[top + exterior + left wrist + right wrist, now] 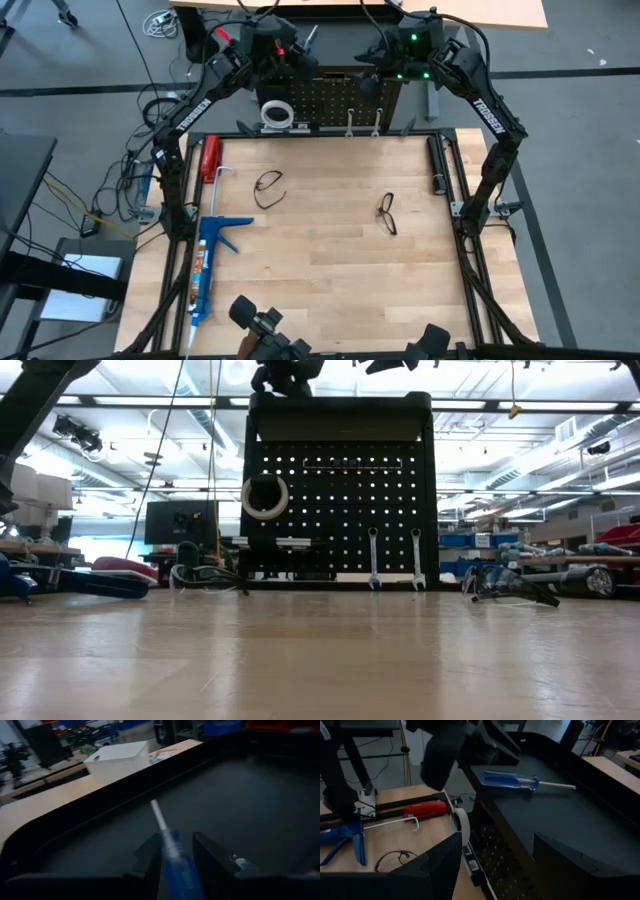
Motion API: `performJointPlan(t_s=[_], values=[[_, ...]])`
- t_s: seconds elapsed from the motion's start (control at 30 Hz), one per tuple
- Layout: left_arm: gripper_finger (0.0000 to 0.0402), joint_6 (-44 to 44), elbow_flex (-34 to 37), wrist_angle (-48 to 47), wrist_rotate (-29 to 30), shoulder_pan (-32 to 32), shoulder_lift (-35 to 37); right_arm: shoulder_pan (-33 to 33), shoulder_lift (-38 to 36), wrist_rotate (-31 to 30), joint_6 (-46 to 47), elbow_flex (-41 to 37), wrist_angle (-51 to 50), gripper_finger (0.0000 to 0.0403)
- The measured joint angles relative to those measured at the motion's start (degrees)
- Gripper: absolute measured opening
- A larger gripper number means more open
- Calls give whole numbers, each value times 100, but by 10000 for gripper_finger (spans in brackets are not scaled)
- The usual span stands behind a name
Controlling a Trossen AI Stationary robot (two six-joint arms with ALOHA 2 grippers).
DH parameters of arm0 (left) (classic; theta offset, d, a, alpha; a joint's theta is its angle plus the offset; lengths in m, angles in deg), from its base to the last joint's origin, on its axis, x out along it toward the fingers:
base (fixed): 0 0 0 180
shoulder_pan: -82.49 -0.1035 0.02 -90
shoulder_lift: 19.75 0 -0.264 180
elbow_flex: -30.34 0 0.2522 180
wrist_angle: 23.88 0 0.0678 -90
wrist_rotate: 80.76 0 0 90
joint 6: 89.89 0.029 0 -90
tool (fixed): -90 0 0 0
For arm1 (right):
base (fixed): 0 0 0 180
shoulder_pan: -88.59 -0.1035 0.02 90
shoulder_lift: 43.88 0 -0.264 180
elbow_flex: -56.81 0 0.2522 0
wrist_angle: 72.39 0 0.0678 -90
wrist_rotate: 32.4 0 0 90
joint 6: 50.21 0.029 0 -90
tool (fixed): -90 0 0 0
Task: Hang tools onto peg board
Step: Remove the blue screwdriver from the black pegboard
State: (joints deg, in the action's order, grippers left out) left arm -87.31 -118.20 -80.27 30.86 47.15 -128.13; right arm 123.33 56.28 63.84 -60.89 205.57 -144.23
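The step in hand is the blue-handled screwdriver (520,781): it lies on the flat black top of the peg board (345,100), at about twelve o'clock on the table (330,260), with the left gripper (177,852) straddling its handle. The fingers stand on either side of the handle with a sliver of space showing, so this looks like a loosened hold or a release rather than a firm clench, though I cannot tell for certain. The right gripper (495,852) hovers just beside it above the board's top edge, its fingers spread and empty. The next move, as I judge it, calls for settling the screwdriver securely or lifting clear without dragging it, then going down for the glasses. Counted: one white tape roll (264,497) hangs at the board's upper left, two silver wrenches (373,558) hang side by side low on the board, and two pairs of safety glasses (268,186) lie on the table, one toward ten o'clock, the other near the centre. One blue caulking gun (208,258) and one red-handled tool (210,158) lie along the nine o'clock edge.
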Motion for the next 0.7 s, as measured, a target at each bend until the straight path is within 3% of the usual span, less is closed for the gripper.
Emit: performJointPlan(t_s=[0.33,0.7], values=[[212,-418,-9,-185,-335,-126,-80,0,-2,135,2,0,200,246],[223,-324,-25,-458,-513,-146,-63,2,-2,286,44,0,283,246]])
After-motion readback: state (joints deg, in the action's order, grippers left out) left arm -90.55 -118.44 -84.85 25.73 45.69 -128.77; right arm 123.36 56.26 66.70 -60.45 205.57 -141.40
